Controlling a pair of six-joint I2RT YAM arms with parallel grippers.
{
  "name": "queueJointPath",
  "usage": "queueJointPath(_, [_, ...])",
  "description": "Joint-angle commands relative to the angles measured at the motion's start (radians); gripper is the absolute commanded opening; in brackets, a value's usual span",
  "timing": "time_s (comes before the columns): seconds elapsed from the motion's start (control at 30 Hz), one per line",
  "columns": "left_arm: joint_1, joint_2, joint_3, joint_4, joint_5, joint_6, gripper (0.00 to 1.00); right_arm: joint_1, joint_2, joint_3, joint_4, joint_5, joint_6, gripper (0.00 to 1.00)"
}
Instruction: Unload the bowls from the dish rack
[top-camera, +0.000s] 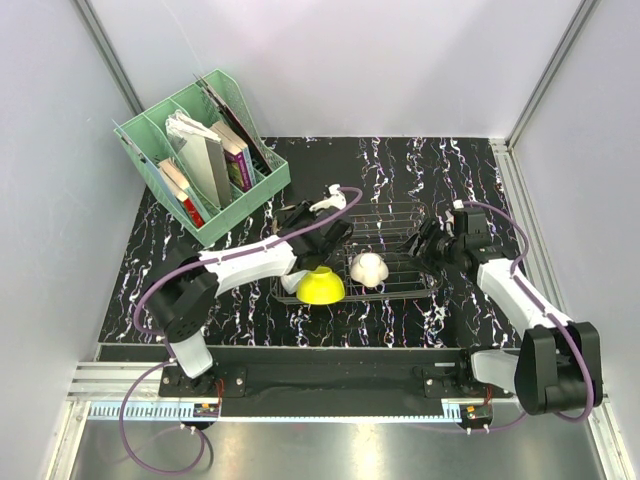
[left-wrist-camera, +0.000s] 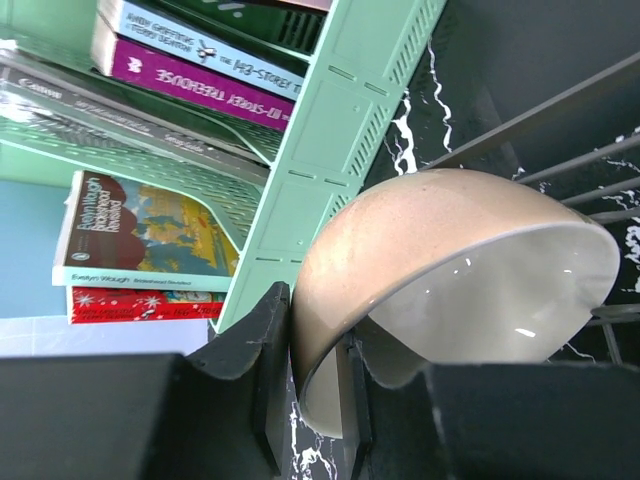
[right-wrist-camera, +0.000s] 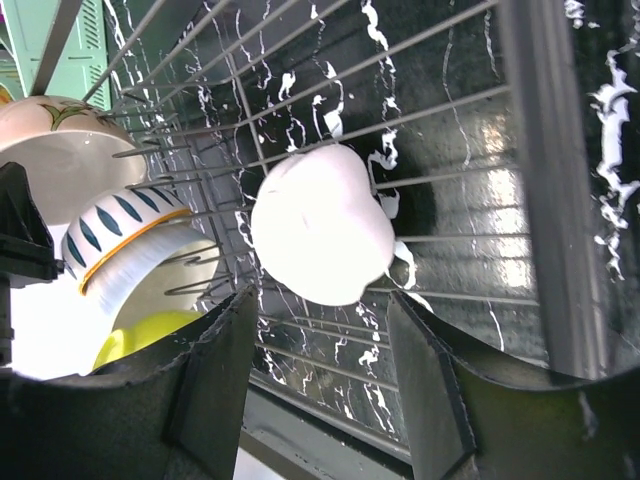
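Your left fingers (left-wrist-camera: 250, 345) are clamped on the rim of the tan bowl (left-wrist-camera: 400, 240), one finger against the outer wall and the other inside the pale glazed hollow. A rim pinch suits a bowl standing on edge, since only its lip offers the fingers a thin wall to close on. The bowl is tilted, mouth facing down and to the right, at the left end of the dish rack (top-camera: 400, 255). Dark wires show just beside it, and you cannot tell from here whether it is clear of the prongs. Close behind it stands the mint file organiser (left-wrist-camera: 330, 150) with its books (left-wrist-camera: 150, 230), so the way out is probably up and toward you, not back. Your right fingers (right-wrist-camera: 215, 370) stand apart with nothing in them, lined up on the white bowl (right-wrist-camera: 320, 225) lying upside down on the wires, short of touching it. Farther left a blue-leaf bowl (right-wrist-camera: 130, 225) and a cream bowl (right-wrist-camera: 55, 125) lean in a row in the prongs. The yellow-green bowl (top-camera: 320, 286) sits dome-up at the rack's near left corner. No bowl shows out on the marbled worktop (top-camera: 200, 300), so the unloading looks barely begun.
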Motion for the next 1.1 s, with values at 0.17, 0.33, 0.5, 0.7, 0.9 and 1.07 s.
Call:
queueJointPath(0.17, [-0.068, 0.020, -0.056, 0.083, -0.028, 0.013, 0.00, 0.003, 0.084, -0.062, -0.051, 0.063, 0.036, 0.63])
queueJointPath(0.33, [-0.080, 0.014, -0.065, 0.126, -0.072, 0.037, 0.00, 0.011, 0.108, -0.074, -0.014, 0.060, 0.059, 0.63])
queueJointPath(0.5, [-0.093, 0.005, -0.079, 0.199, -0.109, 0.099, 0.00, 0.028, 0.145, -0.083, 0.021, 0.058, 0.072, 0.63])
queueJointPath(0.7, [-0.108, -0.020, -0.100, 0.301, -0.161, 0.180, 0.00, 0.049, 0.176, -0.085, 0.046, 0.064, 0.089, 0.63])
queueJointPath(0.9, [-0.111, -0.064, -0.105, 0.362, -0.176, 0.237, 0.00, 0.071, 0.177, -0.082, 0.058, 0.084, 0.119, 0.63])
queueJointPath(1.07, [-0.111, -0.116, -0.094, 0.374, -0.170, 0.257, 0.00, 0.084, 0.168, -0.077, 0.063, 0.096, 0.139, 0.63])
